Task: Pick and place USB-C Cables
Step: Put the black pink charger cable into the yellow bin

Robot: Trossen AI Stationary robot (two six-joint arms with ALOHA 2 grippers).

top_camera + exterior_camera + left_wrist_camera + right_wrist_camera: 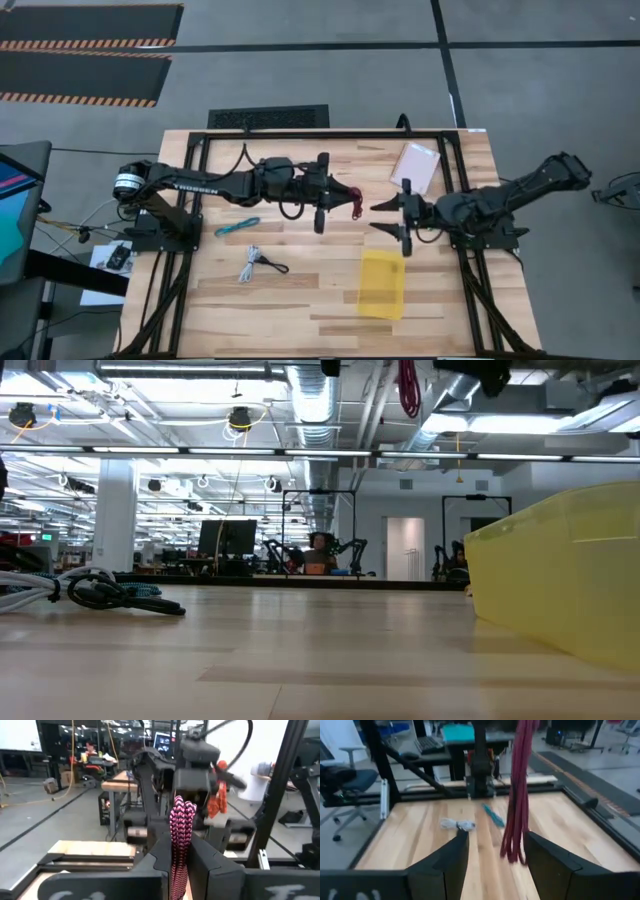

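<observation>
My left gripper (345, 197) is over the table's middle, shut on the red cable bundle (356, 200), which also shows in the left wrist view (181, 830). The bundle hangs in the air in the right wrist view (519, 795) and at the top of the low view (408, 385). My right gripper (378, 217) is open and empty, its fingers (456, 857) just short of the hanging bundle. The teal cable (237, 227) and the white and black cables (257, 263) lie on the table's left half. The yellow tray (382, 283) stands near the front right. My left gripper pinches the folded red bundle (180, 851) between its two fingers, several strands together. The fingers lie about level, pointing toward the table's right. A looped end (183, 809) sticks out past the fingertips. The rest hangs slack, its lower end (512, 854) clear of the table.
A flat pale pink packet (416, 165) lies at the far right of the table. Black frame rails (460, 190) run along the table's sides. Bare wood (310, 270) shows between the loose cables and the tray.
</observation>
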